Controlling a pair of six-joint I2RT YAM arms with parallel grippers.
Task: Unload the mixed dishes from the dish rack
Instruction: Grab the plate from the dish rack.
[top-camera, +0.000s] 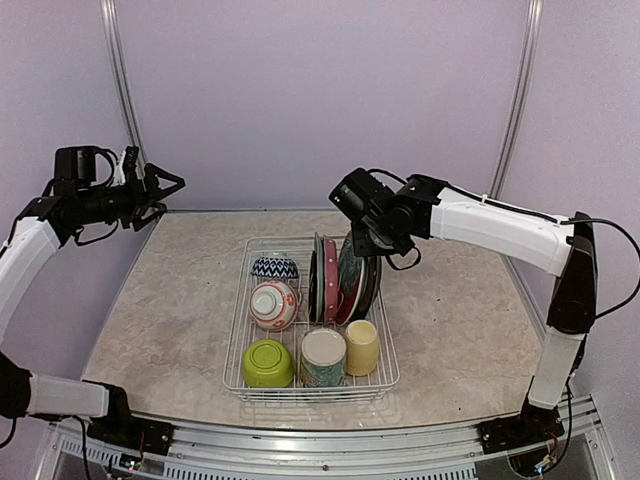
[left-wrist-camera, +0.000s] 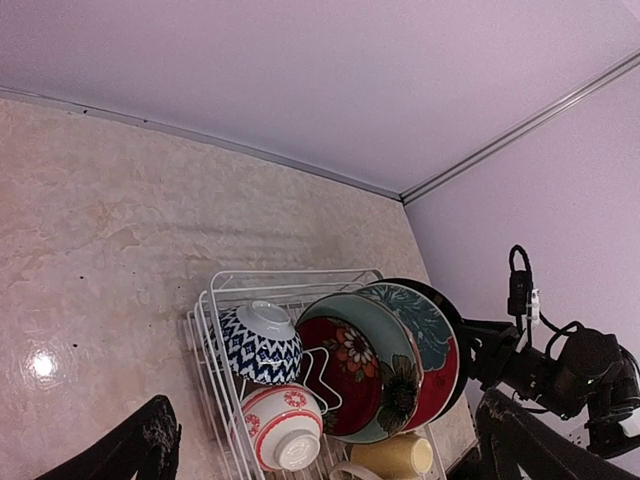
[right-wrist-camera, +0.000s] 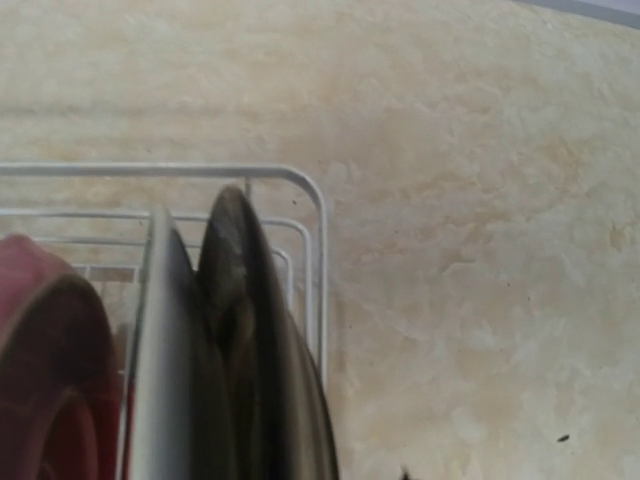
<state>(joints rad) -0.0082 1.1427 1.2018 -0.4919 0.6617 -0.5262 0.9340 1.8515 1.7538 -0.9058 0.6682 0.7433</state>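
The white wire dish rack (top-camera: 232, 350) holds a blue zigzag bowl (top-camera: 274, 267), a red-white bowl (top-camera: 273, 304), a lime green bowl (top-camera: 267, 363), a cream-teal mug (top-camera: 323, 357) and a yellow cup (top-camera: 362, 346). Plates stand upright in its slots: a red floral one (left-wrist-camera: 360, 370), a teal-rimmed one (left-wrist-camera: 425, 320) and a dark plate (right-wrist-camera: 245, 330) on the outside. My right gripper (top-camera: 362, 248) is down at the dark plate's top rim. Its fingers are hidden in the right wrist view. Up at the far left, my left gripper (top-camera: 165, 195) hangs open and empty.
The rack sits mid-table on a beige marbled top (top-camera: 450, 310). Lilac walls close the back and sides. The right arm (top-camera: 500, 228) reaches across above the table's right half. Rack wire (right-wrist-camera: 315, 250) runs just right of the dark plate.
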